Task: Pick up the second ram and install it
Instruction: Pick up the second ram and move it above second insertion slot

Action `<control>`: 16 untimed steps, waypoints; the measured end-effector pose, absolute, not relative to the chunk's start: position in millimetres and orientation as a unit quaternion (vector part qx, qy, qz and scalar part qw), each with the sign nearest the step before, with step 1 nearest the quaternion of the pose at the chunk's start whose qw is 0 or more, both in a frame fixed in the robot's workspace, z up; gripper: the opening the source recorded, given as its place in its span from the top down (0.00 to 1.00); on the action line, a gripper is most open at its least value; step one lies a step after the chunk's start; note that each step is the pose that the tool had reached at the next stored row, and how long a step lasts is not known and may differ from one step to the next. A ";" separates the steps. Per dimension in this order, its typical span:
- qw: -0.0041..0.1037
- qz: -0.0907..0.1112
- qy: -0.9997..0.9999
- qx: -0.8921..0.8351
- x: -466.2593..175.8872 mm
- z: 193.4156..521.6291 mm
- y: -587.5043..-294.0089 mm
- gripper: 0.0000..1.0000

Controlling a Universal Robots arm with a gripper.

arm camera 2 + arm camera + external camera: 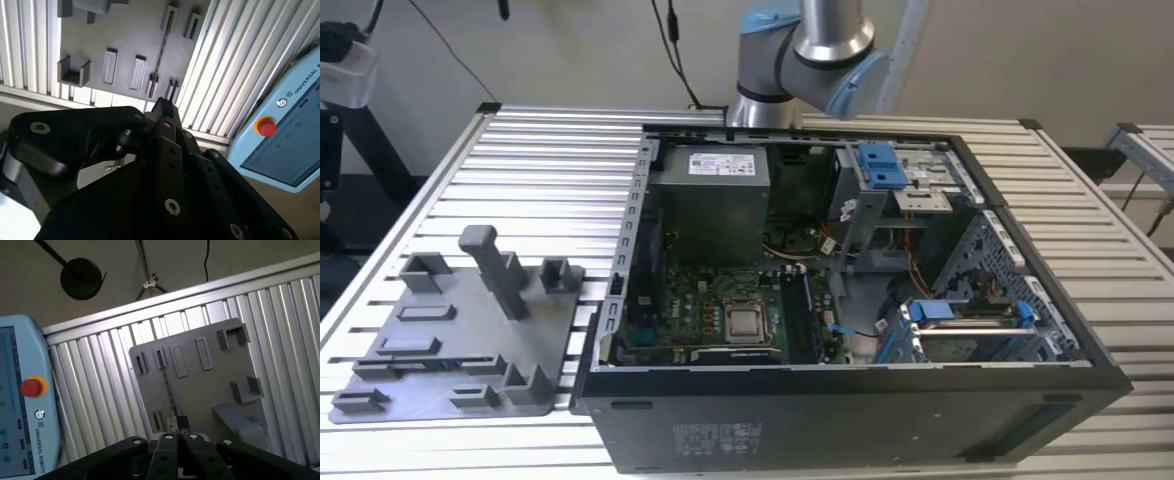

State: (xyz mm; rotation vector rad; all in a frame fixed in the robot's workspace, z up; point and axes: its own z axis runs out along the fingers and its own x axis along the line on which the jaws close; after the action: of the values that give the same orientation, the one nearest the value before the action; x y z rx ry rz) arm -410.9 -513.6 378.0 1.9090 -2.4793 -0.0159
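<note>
The second ram (162,47) shows as a thin dark strip standing on edge between small end posts of the grey fixture plate (125,35). In the first wrist view the ram (167,387) runs across the same plate (200,385). My black gripper (162,106) hangs high above the plate, its tips together and nothing seen between them. In the first wrist view the gripper (177,424) lines up with the near end of the strip. The exterior view has the plate (454,350) at its left and the arm (801,60) rising behind the open computer case (854,400).
Inside the case lie the motherboard with its memory slots (811,310), a grey power-supply box (707,200) and blue drive brackets (881,165). A teach pendant (20,405) with a red button is past the edge of the slatted table (547,170) beside the plate. One tall grey post stands on the plate.
</note>
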 end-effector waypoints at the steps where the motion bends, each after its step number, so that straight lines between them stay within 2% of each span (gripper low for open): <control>1: 0.006 -0.005 -0.787 0.617 -411.0 377.6 -513.5 0.89; 16: 0.002 0.000 -0.715 0.699 -411.1 375.4 -513.5 0.89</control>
State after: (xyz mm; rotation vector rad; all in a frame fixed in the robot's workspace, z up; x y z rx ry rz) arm -411.1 -513.5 375.4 2.1927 -2.2450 -0.0008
